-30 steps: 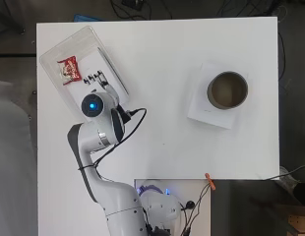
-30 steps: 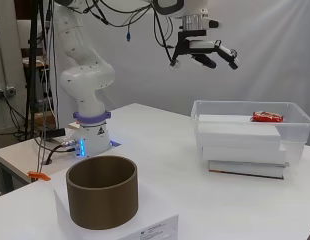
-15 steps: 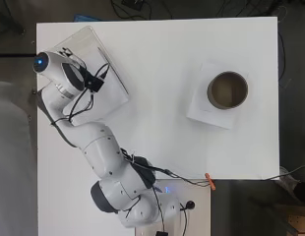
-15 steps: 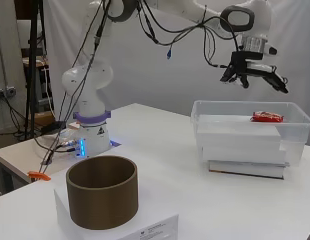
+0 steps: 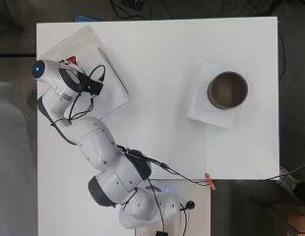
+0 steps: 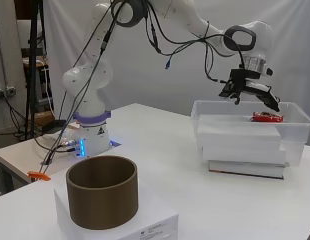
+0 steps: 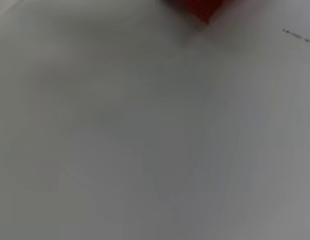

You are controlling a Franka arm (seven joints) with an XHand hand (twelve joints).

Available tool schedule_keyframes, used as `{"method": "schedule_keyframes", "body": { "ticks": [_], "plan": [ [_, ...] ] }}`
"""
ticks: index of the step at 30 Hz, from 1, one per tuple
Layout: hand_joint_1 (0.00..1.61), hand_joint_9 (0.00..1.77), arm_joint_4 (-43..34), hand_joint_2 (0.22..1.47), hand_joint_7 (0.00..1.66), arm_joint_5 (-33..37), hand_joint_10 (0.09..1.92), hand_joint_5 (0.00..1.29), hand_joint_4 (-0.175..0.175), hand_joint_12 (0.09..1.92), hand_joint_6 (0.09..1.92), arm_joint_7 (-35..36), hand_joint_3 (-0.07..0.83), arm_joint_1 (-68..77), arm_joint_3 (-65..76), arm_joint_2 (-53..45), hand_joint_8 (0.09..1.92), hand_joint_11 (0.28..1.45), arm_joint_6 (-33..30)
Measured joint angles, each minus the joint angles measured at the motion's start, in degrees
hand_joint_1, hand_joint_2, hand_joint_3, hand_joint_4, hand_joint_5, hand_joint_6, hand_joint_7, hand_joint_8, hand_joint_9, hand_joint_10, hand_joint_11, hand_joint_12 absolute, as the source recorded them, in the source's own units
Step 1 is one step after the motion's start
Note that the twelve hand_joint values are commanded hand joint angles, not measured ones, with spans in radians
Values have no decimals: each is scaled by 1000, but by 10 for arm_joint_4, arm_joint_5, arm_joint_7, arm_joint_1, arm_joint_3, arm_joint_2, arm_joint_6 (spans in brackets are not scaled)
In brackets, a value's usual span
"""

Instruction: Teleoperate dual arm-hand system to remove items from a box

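The hand [image 6: 250, 92] hangs above the clear plastic box [image 6: 295, 150] at the right of the side view, fingers spread and slightly drooped, holding nothing; it is released. The one item visible in the box, a red packet [image 6: 266, 117], lies on the white sheet lining the box, toward its far right part, just beside and below the fingertips but apart from them so far as the side view shows. In the overhead view the arm covers most of the box [image 5: 110, 73] at the bench's far left corner, and only a sliver of the red packet [image 5: 70, 60] shows beside the wrist. The wrist view gives a blurred red patch [image 7: 202, 7] at one edge over white lining. Judgement: the step in hand is the approach to the packet; no grasp has been made. The next move calls for lowering the hand inside the box walls, centring it over the packet, then closing the two fingers on it before lifting clear. The brown cylindrical container [image 6: 102, 197] stands well apart, near the left on the bench [image 6: 160, 150].
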State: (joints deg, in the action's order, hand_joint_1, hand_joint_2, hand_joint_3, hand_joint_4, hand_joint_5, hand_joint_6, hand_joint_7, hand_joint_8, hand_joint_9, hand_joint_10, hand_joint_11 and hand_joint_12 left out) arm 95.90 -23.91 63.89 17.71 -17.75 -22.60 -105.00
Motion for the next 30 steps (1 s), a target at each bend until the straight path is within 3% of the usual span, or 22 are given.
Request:
{"method": "schedule_keyframes", "body": {
  "ticks": [4, 6, 9, 10, 11, 12, 13, 15, 18, 21, 25, 30],
  "plan": [
    [265, 303, -39, 854, 185, -5, 87, 89, -16, 87, 87, -22, -8, 20, 4, -27, 87, 415, 53],
    [369, 290, -72, 876, 156, -12, 87, 63, -9, 87, 87, -36, 2, 29, 6, -38, 87, 412, 80],
    [576, 357, -95, 963, 223, -22, 87, 172, -19, 87, 87, -80, 14, 38, 10, -49, 87, 442, 99],
    [716, 572, -95, 1038, 469, -26, 87, 417, 50, 87, 424, -105, 13, 42, 14, -57, 87, 542, 110],
    [911, 739, -96, 1113, 609, -29, 583, 629, 12, 444, 711, -115, 5, 46, 17, -63, 604, 636, 118],
    [965, 946, -98, 1143, 761, -34, 1151, 757, 65, 1016, 906, -118, 2, 47, 19, -67, 1173, 779, 124],
    [976, 1076, -100, 1157, 856, -34, 1519, 821, 113, 1410, 1022, -113, 1, 45, 22, -68, 1540, 862, 123],
    [971, 1180, -111, 1167, 929, -9, 1827, 861, 160, 1747, 1120, -86, 1, 41, 32, -74, 1847, 912, 119],
    [962, 1220, -150, 1181, 958, 72, 1912, 849, 174, 1840, 1182, -61, 2, 37, 40, -91, 1920, 921, 151],
    [949, 1226, -129, 1201, 970, 87, 1920, 812, 173, 1841, 1253, -54, 5, 32, 46, -46, 1920, 928, 139],
    [932, 1219, 2, 1221, 967, 101, 1920, 776, 169, 1849, 1303, -69, 4, 24, 64, 110, 1920, 937, 86],
    [942, 1182, 165, 1208, 966, 126, 1920, 802, 175, 1832, 1264, -118, -2, 4, 87, 354, 1920, 873, 81]
  ]
}}
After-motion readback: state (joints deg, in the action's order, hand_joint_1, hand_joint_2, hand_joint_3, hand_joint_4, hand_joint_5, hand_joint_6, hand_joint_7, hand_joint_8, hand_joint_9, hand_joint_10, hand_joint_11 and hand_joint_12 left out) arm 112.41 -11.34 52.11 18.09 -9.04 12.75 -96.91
